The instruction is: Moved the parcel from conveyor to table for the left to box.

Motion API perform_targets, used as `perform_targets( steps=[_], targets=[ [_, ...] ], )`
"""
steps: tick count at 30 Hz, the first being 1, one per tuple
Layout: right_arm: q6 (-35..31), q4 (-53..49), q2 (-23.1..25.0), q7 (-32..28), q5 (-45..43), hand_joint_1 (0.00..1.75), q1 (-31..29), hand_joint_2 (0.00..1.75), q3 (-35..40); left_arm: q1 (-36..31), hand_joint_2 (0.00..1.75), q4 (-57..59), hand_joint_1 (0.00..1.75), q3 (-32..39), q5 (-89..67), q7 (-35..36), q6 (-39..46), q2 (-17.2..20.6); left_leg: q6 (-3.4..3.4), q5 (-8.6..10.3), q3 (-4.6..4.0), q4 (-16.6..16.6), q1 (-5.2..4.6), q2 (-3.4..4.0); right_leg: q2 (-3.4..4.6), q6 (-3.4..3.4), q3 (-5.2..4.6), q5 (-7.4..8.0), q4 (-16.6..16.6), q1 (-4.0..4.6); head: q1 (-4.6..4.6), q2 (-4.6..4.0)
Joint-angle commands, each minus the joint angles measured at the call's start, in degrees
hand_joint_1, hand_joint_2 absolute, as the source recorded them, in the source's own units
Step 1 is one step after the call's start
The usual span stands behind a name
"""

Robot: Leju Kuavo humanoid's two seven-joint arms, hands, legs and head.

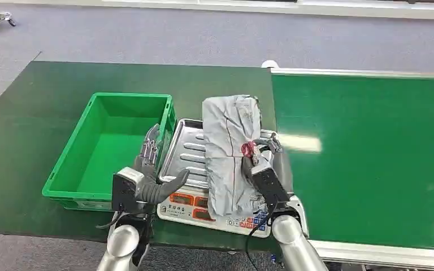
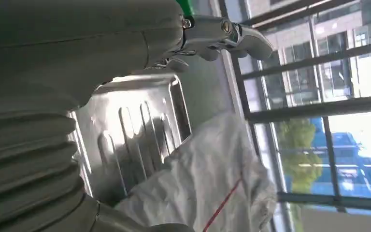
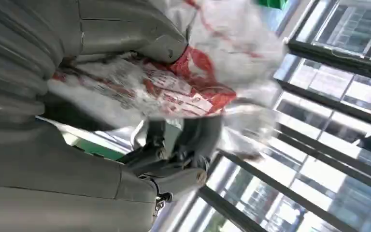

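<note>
Right hand [image 1: 258, 151] grips the grey parcel [image 1: 229, 147] (over the scale tray [image 1: 187, 148]); left hand [image 1: 151, 169] open.

The head view was evenly lit, with glare on the conveyor [image 1: 302, 143] at centre right. Wrist views were blurred, with bright windows [image 2: 328, 96] at right.

Crumpled grey parcel [image 1: 230, 152] lying lengthwise on steel scale tray [image 1: 183, 151], beside green box [image 1: 110, 148]
</note>
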Motion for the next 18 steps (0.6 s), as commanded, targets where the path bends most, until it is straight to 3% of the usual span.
perform_targets(
  steps=[1,3,4,6,7,13,15,18],
  targets=[
    [10.14,-4.57,-4.91,-2.20,-12.37,0.00,3.05,1.75,-6.15,-4.53,1.75,4.71,0.00,-0.12,-6.03,0.13,-0.61,2.38,0.03,0.07,0.13,-0.13,0.03,-0.29,-0.41,-0.02,0.27,-0.03,-0.18,0.06,0.00,0.00],
    [10.56,-4.72,-5.13,-2.31,-12.46,0.00,2.92,1.75,-6.61,-4.66,1.75,4.89,0.00,0.04,-6.05,0.08,-0.73,2.34,0.03,0.04,0.06,-0.07,0.00,-0.15,-0.23,0.00,0.11,-0.01,-0.08,0.01,-0.02,0.00],
    [19.72,-5.33,-4.81,-3.43,-21.17,0.00,3.43,1.75,-8.49,-5.53,1.75,6.00,0.00,-0.55,-6.06,-0.26,-2.60,2.83,0.04,0.06,0.12,-0.11,0.01,-0.16,-0.27,-0.01,0.20,0.00,-0.15,0.03,0.00,0.00],
    [20.01,-4.15,-4.99,-5.28,-22.98,0.00,3.74,1.75,-11.68,-7.58,1.75,9.02,0.00,-1.03,-6.60,-1.02,-3.61,3.00,0.03,0.07,0.14,-0.14,0.01,-0.18,-0.31,-0.02,0.24,0.01,-0.17,0.03,0.00,0.00],
    [24.20,-3.27,-4.94,-4.82,-27.04,0.00,3.55,1.75,-12.73,-8.62,1.75,10.32,0.00,-1.93,-7.85,-1.32,-3.98,3.58,0.02,0.06,0.08,-0.08,0.02,-0.24,-0.32,-0.01,0.19,-0.01,-0.12,0.04,-0.02,0.00],
    [29.24,5.88,-3.60,-6.21,-31.91,0.00,-1.66,1.75,-17.01,-16.55,1.75,21.98,0.00,-8.65,-15.73,-4.92,-10.99,6.58,0.03,0.08,0.08,-0.06,-0.02,-0.09,-0.16,-0.01,0.12,0.03,-0.08,-0.02,0.00,0.00],
    [29.29,7.18,-3.08,-6.75,-31.62,0.00,-2.61,1.75,-18.20,-20.08,1.75,27.38,0.00,-10.97,-20.22,-6.77,-9.56,6.56,0.03,0.13,0.15,-0.14,0.00,-0.11,-0.22,-0.03,0.22,0.09,-0.18,0.02,0.00,0.00],
    [31.71,6.82,-2.67,-6.42,-32.05,0.00,-3.04,1.75,-19.22,-25.53,1.75,36.23,0.00,-14.32,-22.95,-9.27,-13.93,6.27,0.02,0.17,0.15,-0.15,0.01,-0.21,-0.36,-0.04,0.24,0.12,-0.19,0.03,0.00,0.00]
  ],
)
